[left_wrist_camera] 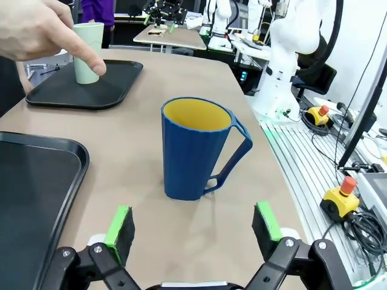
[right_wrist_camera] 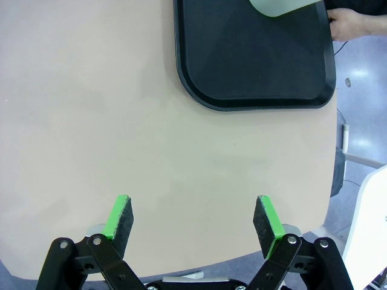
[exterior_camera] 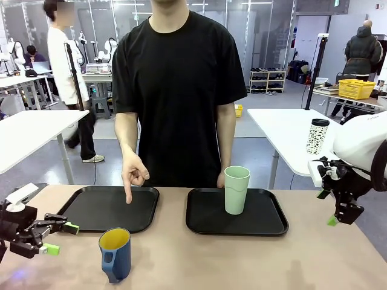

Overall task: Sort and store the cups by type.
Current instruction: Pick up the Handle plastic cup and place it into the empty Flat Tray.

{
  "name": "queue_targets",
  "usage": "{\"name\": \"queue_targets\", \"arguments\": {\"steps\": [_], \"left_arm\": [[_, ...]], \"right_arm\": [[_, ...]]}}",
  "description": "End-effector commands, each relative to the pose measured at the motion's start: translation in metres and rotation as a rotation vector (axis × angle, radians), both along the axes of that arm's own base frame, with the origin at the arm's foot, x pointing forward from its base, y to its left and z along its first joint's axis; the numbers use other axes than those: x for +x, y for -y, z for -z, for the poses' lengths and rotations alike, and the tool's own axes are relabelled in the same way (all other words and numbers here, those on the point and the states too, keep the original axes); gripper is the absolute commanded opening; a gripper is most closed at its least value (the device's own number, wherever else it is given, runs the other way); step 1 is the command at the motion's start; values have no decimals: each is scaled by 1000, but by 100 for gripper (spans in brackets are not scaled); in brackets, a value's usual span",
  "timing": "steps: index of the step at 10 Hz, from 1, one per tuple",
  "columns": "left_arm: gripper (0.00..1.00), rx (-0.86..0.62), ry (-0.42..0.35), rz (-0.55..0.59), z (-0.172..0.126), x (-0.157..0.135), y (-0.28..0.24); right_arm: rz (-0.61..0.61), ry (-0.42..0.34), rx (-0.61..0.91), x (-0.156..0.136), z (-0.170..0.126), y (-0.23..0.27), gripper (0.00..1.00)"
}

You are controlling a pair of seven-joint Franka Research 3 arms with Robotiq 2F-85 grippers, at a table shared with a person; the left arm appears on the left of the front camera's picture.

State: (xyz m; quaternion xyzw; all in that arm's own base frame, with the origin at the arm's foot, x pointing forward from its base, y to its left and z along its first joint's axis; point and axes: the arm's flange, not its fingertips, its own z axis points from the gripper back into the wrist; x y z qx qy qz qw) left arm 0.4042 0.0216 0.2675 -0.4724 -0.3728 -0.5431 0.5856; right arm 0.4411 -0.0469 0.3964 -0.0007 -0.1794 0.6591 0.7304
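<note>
Tabletop (exterior_camera: 242, 260) is tan under blue mug (exterior_camera: 115, 254), white table (exterior_camera: 284, 127) behind.

Left tool (left_wrist_camera: 195, 226) level, jaws wide apart, right tool (right_wrist_camera: 193, 220) pointing down, jaws apart

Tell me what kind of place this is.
Probably a robotics lab or workshop, not a home: yellow emergency-stop boxes beside the table, plain white worktables on an open grey floor, and a yellow crate farther back.

Bare tabletop (exterior_camera: 211, 260) separates left end effector (exterior_camera: 61, 238) from blue mug (exterior_camera: 115, 254); person's hand (exterior_camera: 134, 175) overhangs left tray (exterior_camera: 97, 211).
</note>
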Motion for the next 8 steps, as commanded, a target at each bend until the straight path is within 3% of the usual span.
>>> {"name": "queue_targets", "arguments": {"steps": [1,4,8], "left_arm": [[100,26,16,23,15,5,23],[100,35,83,77,33,1,54],[100,-23,65,110,52,-6,79]], "right_arm": [[13,6,-10,-2,1,0,100],[13,6,-10,-2,1,0,100],[13,6,-10,-2,1,0,100]]}}
